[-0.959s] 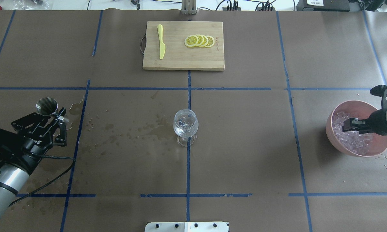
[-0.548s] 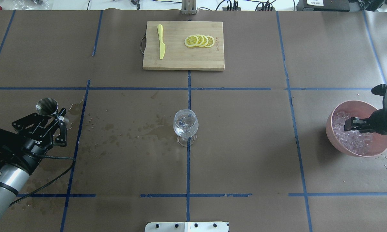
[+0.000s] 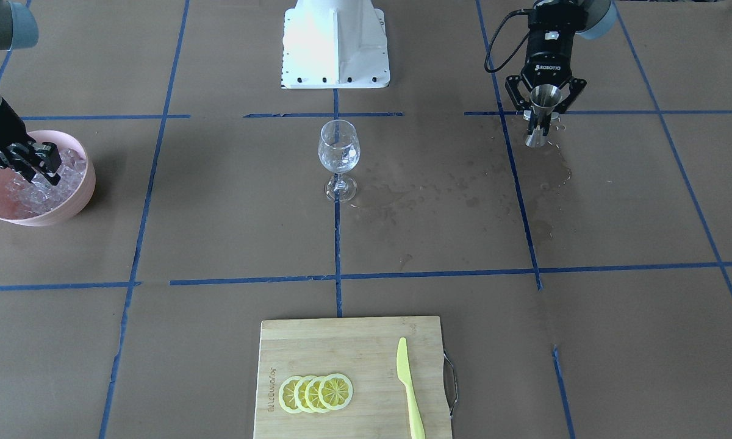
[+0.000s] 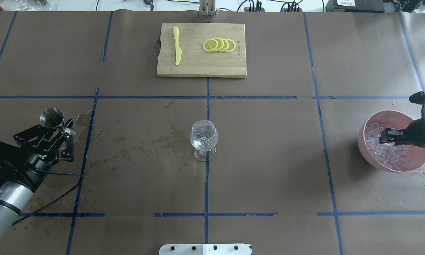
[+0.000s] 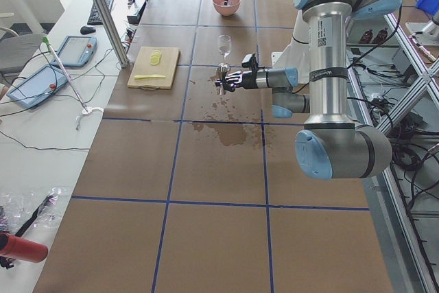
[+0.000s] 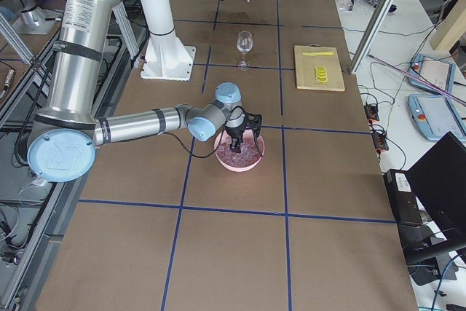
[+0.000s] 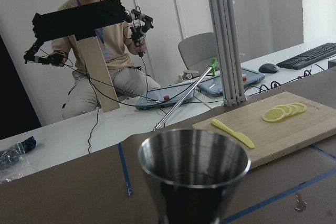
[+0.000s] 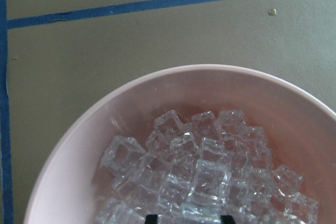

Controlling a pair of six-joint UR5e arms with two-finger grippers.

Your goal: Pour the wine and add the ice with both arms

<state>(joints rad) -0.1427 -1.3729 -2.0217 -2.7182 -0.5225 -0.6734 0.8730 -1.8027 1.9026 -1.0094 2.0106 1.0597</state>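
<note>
**Risks: cube slip on R side, glass knock, more spill on L**

Brown paper table (image 4: 269, 177) is wet. The wine (image 4: 152, 141) shows as dark marks btw the glass and the L side, so any further drip adds mess and could make it slick near the stem.

Pink bowl (image 4: 416, 159) sits at the far R edge. R gripper (image 4: 384, 136) is down inside it, fingers apart, tips either side of a cube, nothing clamped as far as visible. A sideways push could skid the bowl.

Wine glass (image 4: 204, 136) stands upright at centre, well apart from both arms. Thin stem, so a low approach could tip it.

L gripper (image 3: 545, 113) is closed round the waist of the steel jigger (image 3: 546, 97), which is upright. Can't tell its contents.

Ice (image 8: 210, 177) is heaped in the bowl and prob. slippery. A cube may squirt out on closing or drop en route.
</note>
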